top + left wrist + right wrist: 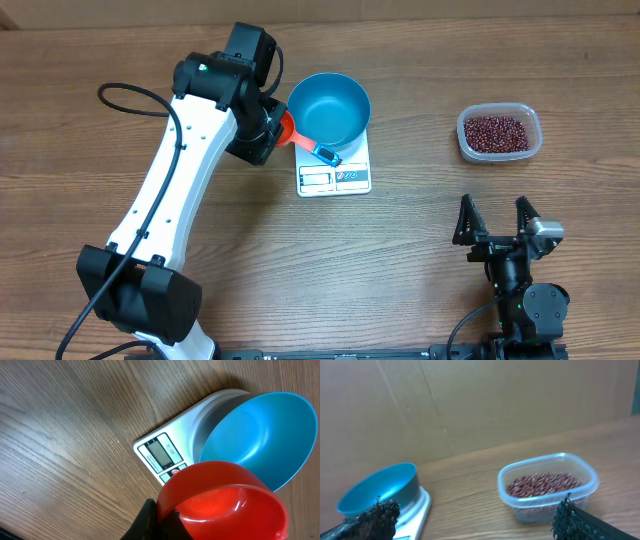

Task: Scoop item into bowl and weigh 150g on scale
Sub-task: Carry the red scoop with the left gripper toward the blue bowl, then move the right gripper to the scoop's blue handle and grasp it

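Observation:
The blue bowl (pixel 330 107) stands empty on the white scale (pixel 335 178), whose display faces the front. My left gripper (pixel 277 131) is just left of the bowl, shut on the rim of a red scoop (pixel 287 128). In the left wrist view the red scoop (pixel 225 502) is empty, pinched at my left gripper (pixel 159 519), close to the bowl (pixel 260 435) and the scale (pixel 162 452). The dark red beans (pixel 496 130) fill a clear tub (pixel 534 137) at the right. My right gripper (pixel 495 222) is open near the front edge; its view shows the beans (pixel 542 484) ahead.
The blue end of the scoop's handle is over the scale's front beside the bowl. My left arm (pixel 170 190) stretches across the left of the table with a black cable looped beside it. A cardboard wall (pixel 470 405) stands behind the table.

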